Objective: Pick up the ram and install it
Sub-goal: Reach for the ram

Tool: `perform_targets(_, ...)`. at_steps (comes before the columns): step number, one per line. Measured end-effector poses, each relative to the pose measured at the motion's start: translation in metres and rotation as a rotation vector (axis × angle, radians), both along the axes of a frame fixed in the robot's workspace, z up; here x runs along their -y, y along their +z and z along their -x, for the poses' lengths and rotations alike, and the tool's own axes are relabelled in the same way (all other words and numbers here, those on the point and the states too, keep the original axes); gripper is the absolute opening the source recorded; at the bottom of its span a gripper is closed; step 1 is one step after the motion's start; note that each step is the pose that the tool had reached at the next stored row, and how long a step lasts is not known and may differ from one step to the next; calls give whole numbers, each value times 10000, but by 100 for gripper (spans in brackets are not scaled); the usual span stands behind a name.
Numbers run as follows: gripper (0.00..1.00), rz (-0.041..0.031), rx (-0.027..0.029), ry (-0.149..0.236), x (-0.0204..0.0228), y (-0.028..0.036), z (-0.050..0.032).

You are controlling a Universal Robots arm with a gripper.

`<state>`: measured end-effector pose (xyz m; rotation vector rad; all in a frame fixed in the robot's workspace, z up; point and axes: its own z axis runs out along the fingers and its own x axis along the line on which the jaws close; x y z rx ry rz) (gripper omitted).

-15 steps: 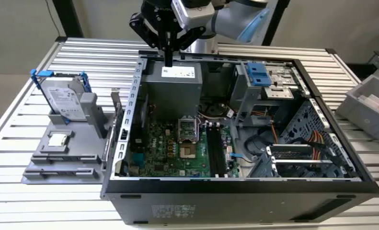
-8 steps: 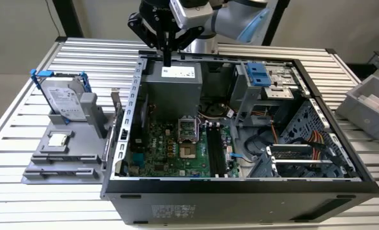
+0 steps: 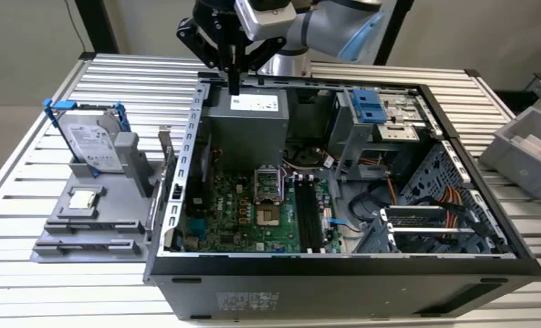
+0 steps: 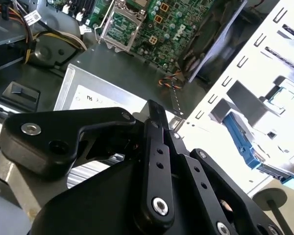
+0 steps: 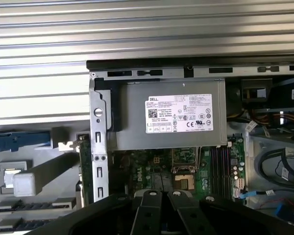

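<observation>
Pick-up not yet begun: the pincer (image 3: 236, 87), clenched and empty, hangs above the power supply (image 3: 252, 123). The ram (image 5: 84, 166) stands untouched in the grey stand beside the case; grasping it needs parted jaws.

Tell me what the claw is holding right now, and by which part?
Nothing: the claw is shut and empty, over the power supply.

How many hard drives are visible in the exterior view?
1. The hard drive stands upright in the grey stand on the exterior view's left, outside the case. More may be hidden inside the case's drive bays.
</observation>
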<state>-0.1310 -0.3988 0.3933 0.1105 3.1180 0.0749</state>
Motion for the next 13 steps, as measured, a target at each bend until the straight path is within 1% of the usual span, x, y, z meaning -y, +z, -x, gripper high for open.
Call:
perform_targets(4, 0, -1, 0, 0, -2, 0, 49)
perform_targets(5, 0, -1, 0, 0, -4, -1, 87)
perform_targets(13, 0, -1, 0, 1, -4, -1, 151)
